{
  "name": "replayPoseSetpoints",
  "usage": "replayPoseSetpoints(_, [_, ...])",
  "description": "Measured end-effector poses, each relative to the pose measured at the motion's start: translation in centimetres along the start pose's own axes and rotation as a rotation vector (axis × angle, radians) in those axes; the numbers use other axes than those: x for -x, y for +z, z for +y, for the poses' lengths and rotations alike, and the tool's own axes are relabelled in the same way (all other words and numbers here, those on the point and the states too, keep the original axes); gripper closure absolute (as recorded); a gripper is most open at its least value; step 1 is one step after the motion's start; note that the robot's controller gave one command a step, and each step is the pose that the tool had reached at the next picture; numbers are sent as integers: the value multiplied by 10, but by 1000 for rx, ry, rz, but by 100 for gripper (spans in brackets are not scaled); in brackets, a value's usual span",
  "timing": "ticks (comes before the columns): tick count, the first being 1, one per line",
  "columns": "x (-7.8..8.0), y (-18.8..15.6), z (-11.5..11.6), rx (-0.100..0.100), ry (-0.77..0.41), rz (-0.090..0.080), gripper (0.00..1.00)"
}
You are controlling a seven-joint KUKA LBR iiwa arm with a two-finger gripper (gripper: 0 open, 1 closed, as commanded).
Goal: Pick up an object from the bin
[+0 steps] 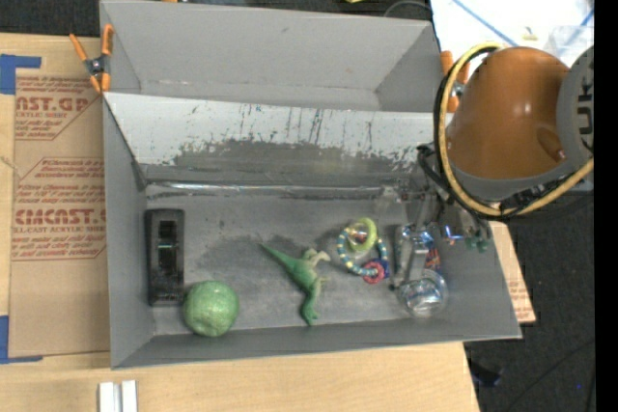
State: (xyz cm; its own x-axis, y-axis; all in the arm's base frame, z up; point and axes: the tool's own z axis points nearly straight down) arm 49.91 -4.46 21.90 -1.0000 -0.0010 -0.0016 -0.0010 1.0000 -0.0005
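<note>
Grey bin (290, 63) held the gripper (417, 267) at its right end, beside coloured rings (361, 251); a clear, perhaps plastic lump (426, 294) lay just at its tip; whether it was open or closed I could not tell

A clear, glassy rounded thing (425, 294) lies at 4 o'clock on the floor of the bin (290, 43). At its 10 o'clock is a tangle of coloured rings (360, 249). A green toy dinosaur (305, 275) lies flat near the middle, a green ball (210, 308) at 8 o'clock, and a black oblong device (164, 256) at 9 o'clock.
</note>
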Motion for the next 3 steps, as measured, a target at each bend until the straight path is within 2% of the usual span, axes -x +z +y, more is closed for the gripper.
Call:
replayPoseSetpoints(1, [0,0,0,0,0,0,0])
replayPoseSetpoints(2, [39,-8,-7,1,139,-1,0])
replayPoseSetpoints(3, [29,-5,-4,0,144,-2,0])
